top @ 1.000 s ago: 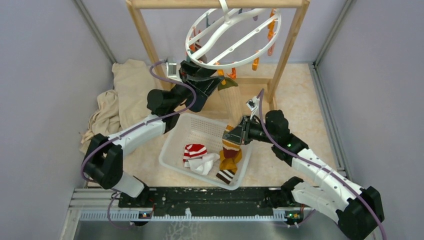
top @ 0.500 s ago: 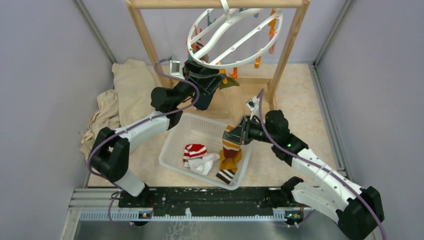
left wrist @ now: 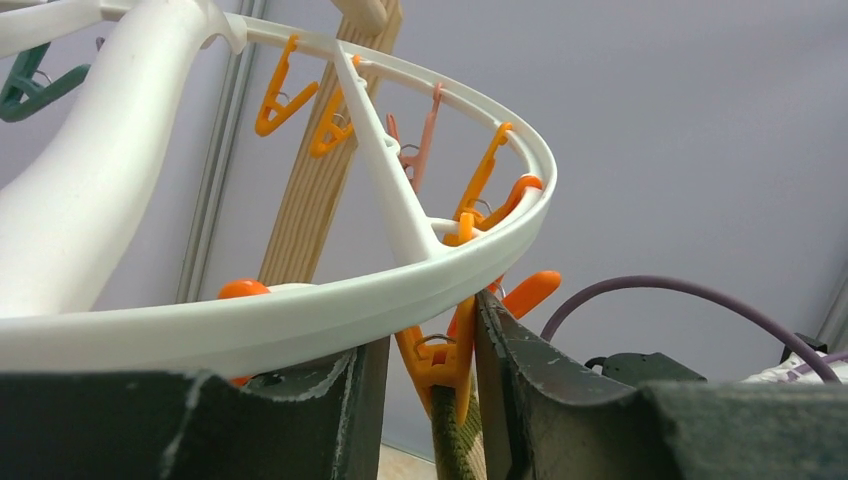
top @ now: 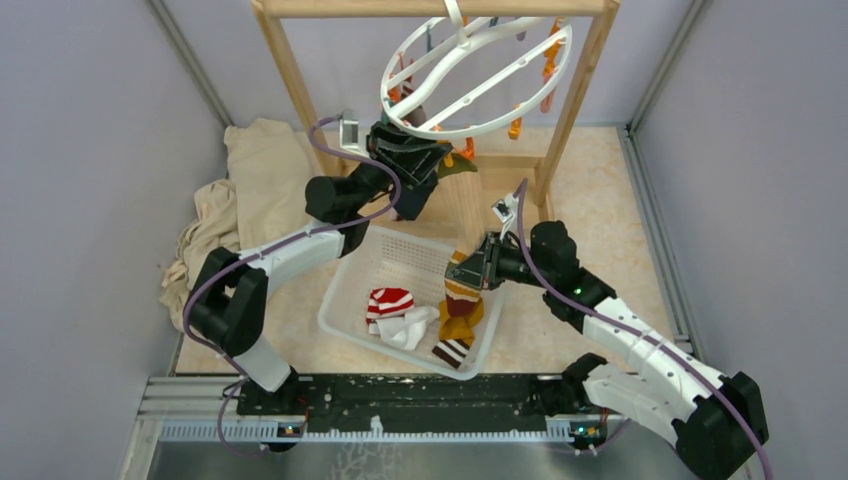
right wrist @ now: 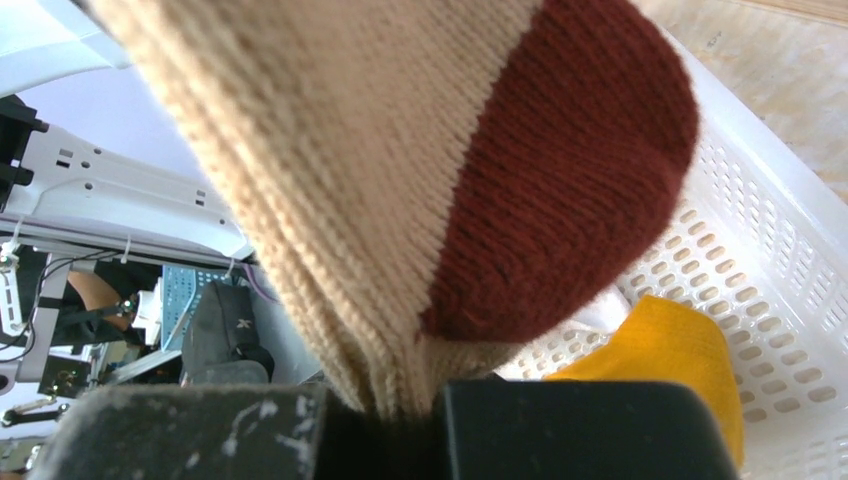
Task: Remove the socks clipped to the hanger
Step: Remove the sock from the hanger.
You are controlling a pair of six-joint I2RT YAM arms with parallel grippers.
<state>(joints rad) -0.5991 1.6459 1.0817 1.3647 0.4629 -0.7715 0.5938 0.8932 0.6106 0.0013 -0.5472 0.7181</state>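
Observation:
The white ring hanger (top: 480,128) hangs tilted from the wooden frame, with orange clips under its rim (left wrist: 300,320). My left gripper (left wrist: 432,400) is raised just beneath it (top: 430,160), open. An orange clip (left wrist: 440,360) stands between its fingers, touching the right one, with a gap to the left one. That clip holds an olive and beige sock (left wrist: 455,450) that hangs down (top: 465,210). My right gripper (top: 478,268) is shut on a beige sock with a maroon toe (right wrist: 400,180) over the basket. Several loose socks lie in the basket: red-white striped (top: 390,300), white (top: 410,328), mustard (top: 460,325).
The white perforated basket (top: 345,290) sits on the floor between the arms. The wooden frame (top: 290,70) has posts on either side of the hanger. A beige cloth (top: 250,170) is heaped at the back left. Grey walls close in on both sides.
My left gripper stayed under the hanger rim and narrowed round the orange clip. The ring swung slightly up and right. The right arm stayed still.

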